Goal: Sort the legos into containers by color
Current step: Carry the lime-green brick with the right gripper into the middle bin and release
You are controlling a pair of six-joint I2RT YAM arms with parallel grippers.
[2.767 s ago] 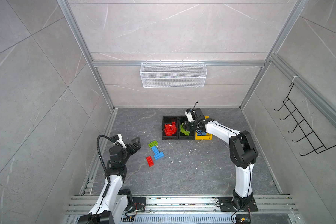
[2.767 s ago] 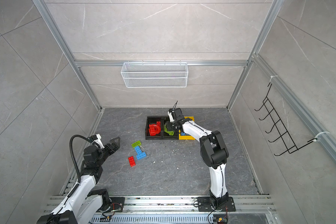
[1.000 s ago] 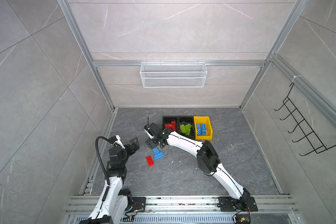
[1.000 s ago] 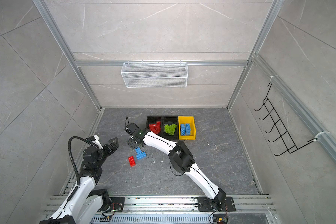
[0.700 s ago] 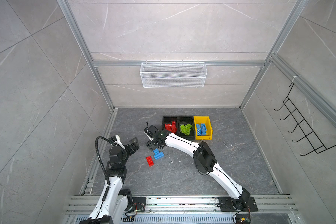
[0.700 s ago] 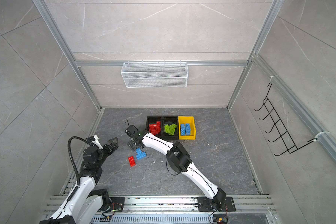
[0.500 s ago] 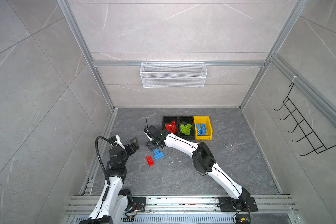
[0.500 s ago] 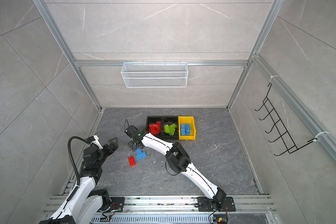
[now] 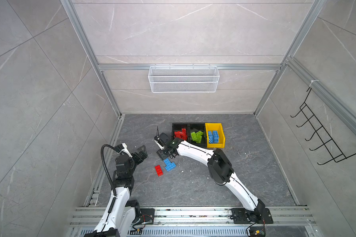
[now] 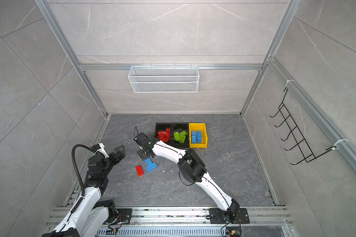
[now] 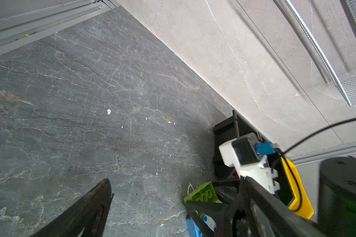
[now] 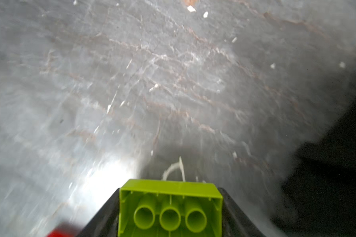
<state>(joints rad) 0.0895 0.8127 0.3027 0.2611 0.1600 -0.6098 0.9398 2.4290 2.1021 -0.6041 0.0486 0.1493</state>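
A green brick (image 12: 170, 207), clamped in the right tool (image 9: 164, 154), low over the bench (image 9: 193, 180); blue bricks (image 9: 169, 164) lie just beside the tool. A shallow end-grip could let it slip before the bins (image 9: 215, 145) beyond. Grip depth is cut off, bench clearance blurred. Left tool (image 9: 142, 151) hangs, jaws apart.

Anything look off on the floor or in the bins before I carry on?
Bins look correctly sorted. Only oddity: small white flecks litter the dark floor near the loose blue bricks and red brick; likely debris, not legos.
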